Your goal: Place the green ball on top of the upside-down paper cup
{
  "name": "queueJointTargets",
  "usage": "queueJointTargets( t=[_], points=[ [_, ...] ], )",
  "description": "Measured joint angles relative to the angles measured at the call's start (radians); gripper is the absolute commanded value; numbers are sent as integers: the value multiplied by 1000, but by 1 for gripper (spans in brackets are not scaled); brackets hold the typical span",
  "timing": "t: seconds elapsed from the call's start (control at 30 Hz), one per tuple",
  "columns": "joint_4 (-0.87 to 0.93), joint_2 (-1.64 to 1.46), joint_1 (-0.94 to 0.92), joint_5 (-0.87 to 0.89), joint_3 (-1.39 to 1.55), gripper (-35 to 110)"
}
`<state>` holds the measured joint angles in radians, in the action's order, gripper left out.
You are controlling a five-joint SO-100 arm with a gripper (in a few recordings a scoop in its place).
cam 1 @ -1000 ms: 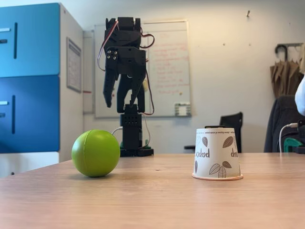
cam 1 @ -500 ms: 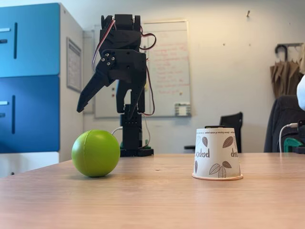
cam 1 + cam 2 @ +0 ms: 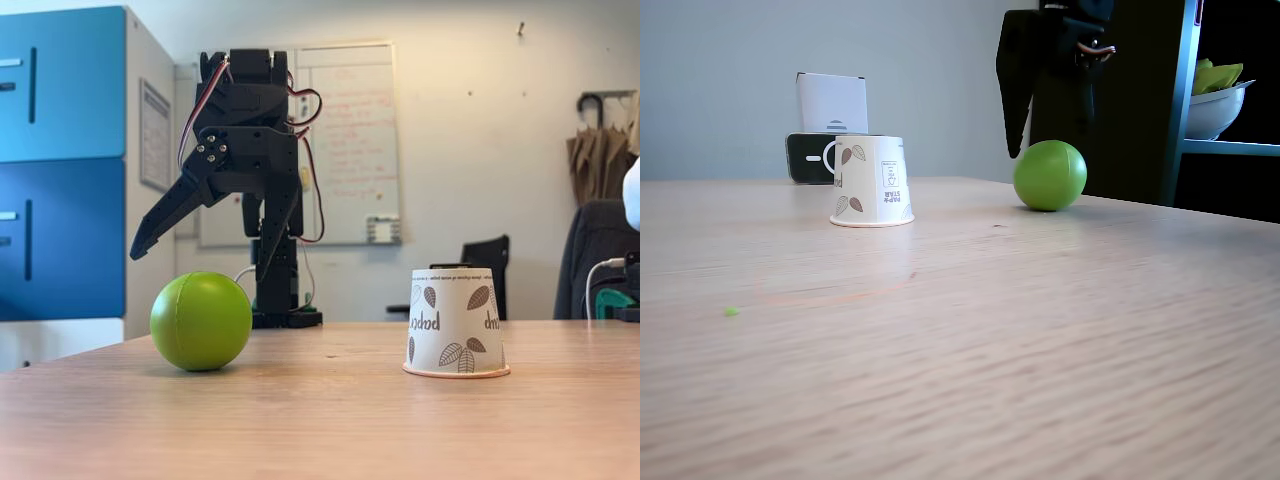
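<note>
Change: over the last second the gripper (image 3: pixel 205 260) has spread from nearly closed to wide, its left finger swinging out and down to the left in a fixed view; the arm has also shifted slightly left. The ball and the cup have not moved.

Gripper: spread wide and holding nothing. In a fixed view (image 3: pixel 205 260) one finger (image 3: pixel 165 220) slants out to the left with its tip above and just left of the ball, and the other points almost straight down behind the ball's right side. Neither finger touches the ball. In the other fixed view (image 3: pixel 1025 150) the black fingers hang above the ball's upper left; their gap cannot be read there.

Green ball: resting on the table, toward its left side in a fixed view (image 3: pixel 201 321), in front of the arm's base. In the other fixed view (image 3: pixel 1050 175) it sits near the far edge of the table, right of the cup.

Paper cup: upside down, its rolled rim flat on the table, nothing on top. It stands right of the ball and well apart from it in a fixed view (image 3: pixel 456 322), and left of the ball in the other (image 3: pixel 871 181).

Table: light wood grain (image 3: pixel 320 420), bare between the ball and the cup. A tiny green speck (image 3: pixel 731 312) lies near the left edge of the table in a fixed view.
</note>
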<state>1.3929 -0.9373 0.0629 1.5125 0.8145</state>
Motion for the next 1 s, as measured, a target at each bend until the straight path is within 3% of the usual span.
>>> queueJointTargets(
  t=[0.47, 1.0],
  points=[
    [-18, 127, 3, -3, -49, 45],
    [-28, 133, -12, -12, -51, 23]
  ],
)
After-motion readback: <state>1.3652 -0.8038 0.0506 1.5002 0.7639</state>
